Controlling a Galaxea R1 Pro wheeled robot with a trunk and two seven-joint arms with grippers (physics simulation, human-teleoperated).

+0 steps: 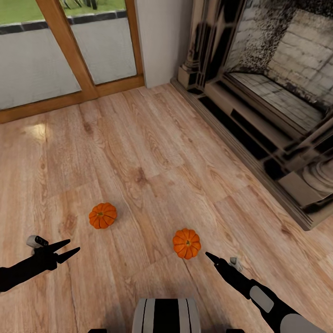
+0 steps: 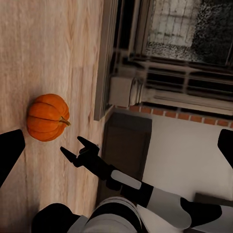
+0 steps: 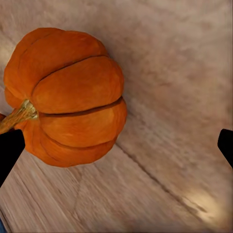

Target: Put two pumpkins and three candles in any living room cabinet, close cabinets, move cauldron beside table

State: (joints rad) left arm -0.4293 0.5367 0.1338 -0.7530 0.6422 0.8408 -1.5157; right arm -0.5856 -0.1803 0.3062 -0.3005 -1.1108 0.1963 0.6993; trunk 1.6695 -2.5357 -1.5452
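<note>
— Two pumpkins lie on the wooden floor (image 1: 152, 152), well apart from each other. Which sits closer to a gripper?

— The right pumpkin (image 1: 187, 243). It rests just ahead of the right gripper (image 1: 209, 255), a little toward the robot's middle from its tip, near but not touching. In the right wrist view that pumpkin (image 3: 65, 94) looms large and lies off to one side of the line between the two dark fingers (image 3: 9, 150), closer to one finger than the other, its tan stem pointing sideways.

— And the gripper's jaws?

— Spread wide: in the right wrist view the fingers stand at opposite edges with bare floor between them, holding nothing. From the left wrist view the right gripper (image 2: 77, 148) also shows parted tips, with the same pumpkin (image 2: 47, 117) just beyond them.

— The other one?

— The left pumpkin (image 1: 102, 215) sits ahead of the left gripper (image 1: 69, 247) and off toward the robot's middle, farther from it than the right pumpkin is from its gripper. It sits upright, stem on top.

— Left gripper's state?

— Open as well, just as wide, both pointed fingers splayed and empty, above the floor.

— Beyond them?

— Farther ahead of the right gripper, a dark stone fireplace (image 1: 259, 92) runs along the floor's edge. Ahead of the left one, a wood-framed glass door (image 1: 69, 51) with grass outside.
</note>
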